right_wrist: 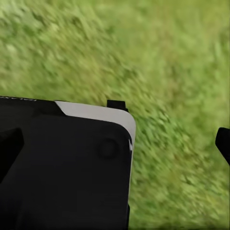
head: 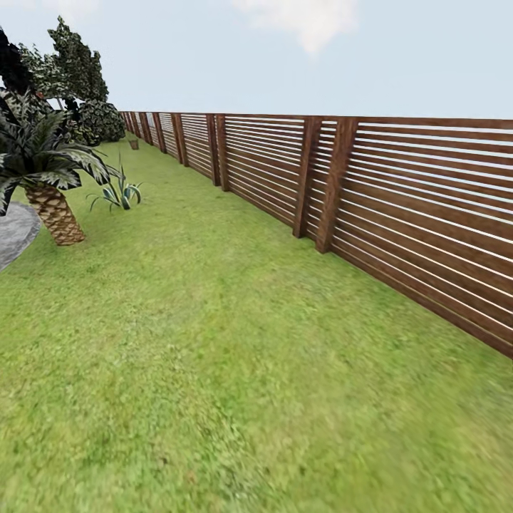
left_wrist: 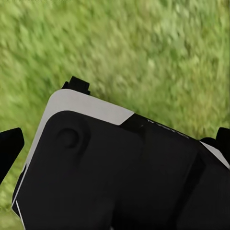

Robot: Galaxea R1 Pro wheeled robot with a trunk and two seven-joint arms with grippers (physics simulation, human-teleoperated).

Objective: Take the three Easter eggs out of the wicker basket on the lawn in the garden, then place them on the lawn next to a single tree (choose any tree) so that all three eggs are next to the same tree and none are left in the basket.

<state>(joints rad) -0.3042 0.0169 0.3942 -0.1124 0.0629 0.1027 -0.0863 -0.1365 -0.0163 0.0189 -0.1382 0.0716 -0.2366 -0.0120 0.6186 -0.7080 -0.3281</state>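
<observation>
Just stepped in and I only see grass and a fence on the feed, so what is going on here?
Nothing is being handled right now. The head view looks along the lawn beside a brown slatted fence, with a palm and gravel patch at the left and bushes far back. A small brown object far down the fence is too small to identify. Both wrist views show grass beneath the robot's black-and-white base. It appears to be travelling across the garden.

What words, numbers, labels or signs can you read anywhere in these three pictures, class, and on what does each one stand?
None can be read.
Faint pale marks, too small and blurred to read: on the black robot body in the left wrist view.
A similar faint mark, unreadable: on the black robot body in the right wrist view.
The wooden fence, the palm and the lawn carry no text.
</observation>
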